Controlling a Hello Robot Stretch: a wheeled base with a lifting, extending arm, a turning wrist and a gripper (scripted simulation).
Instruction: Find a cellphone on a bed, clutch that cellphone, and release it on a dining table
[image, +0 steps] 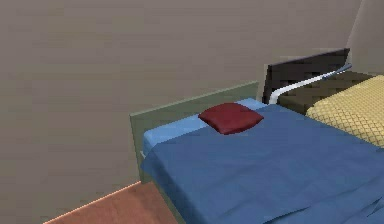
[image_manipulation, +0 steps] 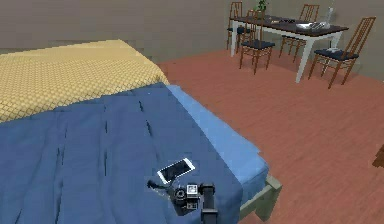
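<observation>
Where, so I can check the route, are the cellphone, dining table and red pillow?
cellphone (image_manipulation: 176, 171), arm side view, middle of its white face.
dining table (image_manipulation: 300, 60), arm side view, white front leg.
red pillow (image: 231, 117), forward view, its middle.

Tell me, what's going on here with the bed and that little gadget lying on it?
A wheeled robot is reaching its arm over a bed with a blue cover. Its gripper is right by a white cellphone lying near the bed's edge. I can't tell whether it has hold of anything. The dining table, with chairs around it, stands across the reddish floor.
</observation>
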